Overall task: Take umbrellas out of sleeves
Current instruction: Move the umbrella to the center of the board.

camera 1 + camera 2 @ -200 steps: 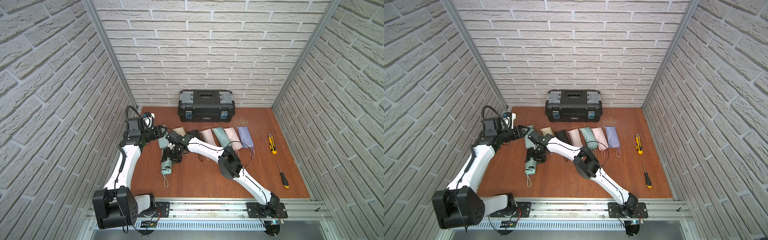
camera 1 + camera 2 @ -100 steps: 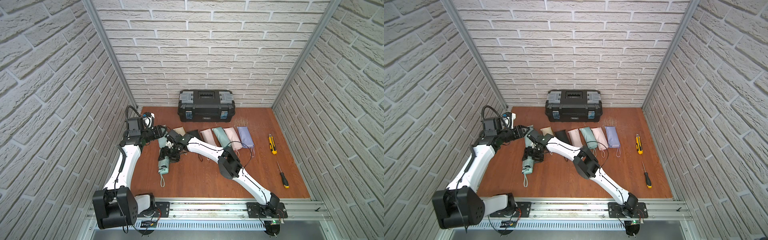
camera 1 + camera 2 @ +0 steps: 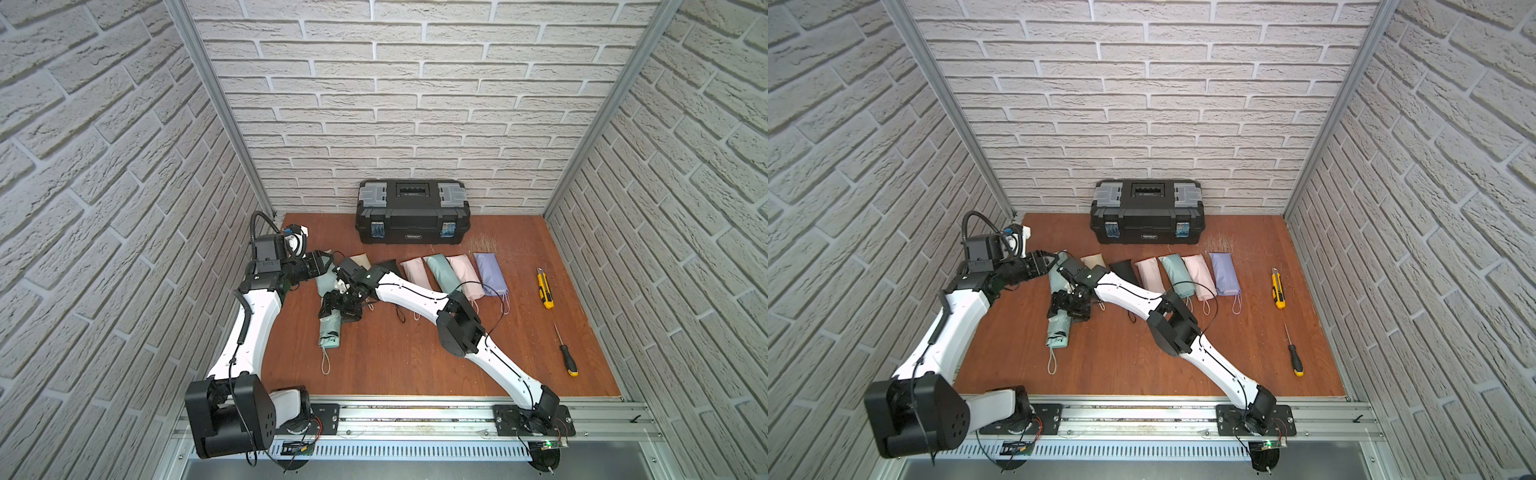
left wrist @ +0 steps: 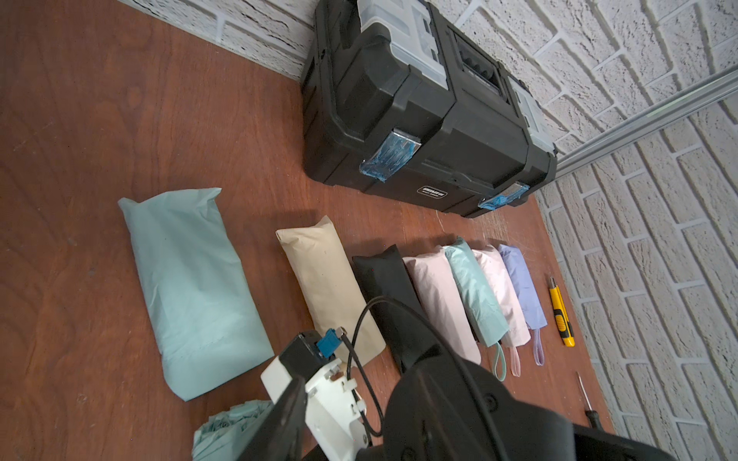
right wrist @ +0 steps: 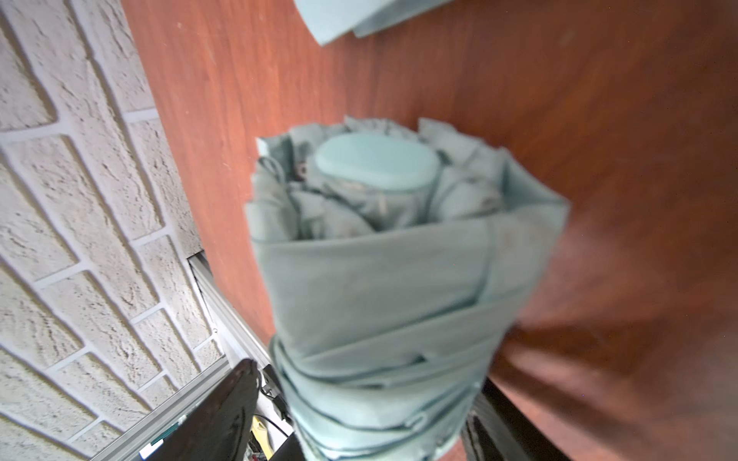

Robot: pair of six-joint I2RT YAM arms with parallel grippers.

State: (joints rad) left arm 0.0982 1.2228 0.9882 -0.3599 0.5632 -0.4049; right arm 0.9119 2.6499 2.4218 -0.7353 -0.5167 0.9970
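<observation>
In both top views the mint umbrella (image 3: 330, 332) (image 3: 1058, 332) lies on the table (image 3: 395, 365), plump and rolled, its wrist loop (image 3: 325, 361) trailing toward the rail. The right gripper (image 3: 338, 309) stands over its far end; the left gripper (image 3: 323, 262) sits by the far end of the limp mint sleeve (image 3: 324, 284), and it holds nothing. The black toolbox (image 3: 411, 212) at the back wall is closed.

In the left wrist view the mint sleeve (image 4: 191, 287) lies slack beside six filled sleeves (image 4: 327, 287): cream, black, pink, mint, pink, lavender; loops poke from three.

The right wrist view is blurred. The umbrella (image 5: 391, 279) shows folded fabric round a mint end cap (image 5: 375, 163); the jaws are spread either side, with a gap beside one of the fingers (image 5: 227, 411).
</observation>
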